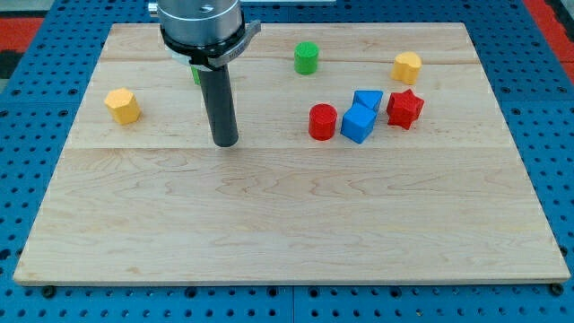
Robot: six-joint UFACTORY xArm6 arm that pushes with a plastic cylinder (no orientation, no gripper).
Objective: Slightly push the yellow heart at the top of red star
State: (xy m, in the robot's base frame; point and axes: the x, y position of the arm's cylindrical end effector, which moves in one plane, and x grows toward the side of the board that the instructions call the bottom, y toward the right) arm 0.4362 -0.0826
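Observation:
The yellow heart (407, 66) lies near the view's top right, just above the red star (404, 109) with a small gap between them. My tip (225, 142) rests on the board left of centre, far to the left of both. It touches no block. A green block (195, 74) is partly hidden behind the rod.
A red cylinder (323, 121) and two blue blocks (358, 123) (368, 100) sit in a cluster left of the red star. A green cylinder (307, 57) stands near the top centre. A yellow hexagonal block (122, 105) lies at the left. The wooden board (287, 233) sits on a blue pegboard.

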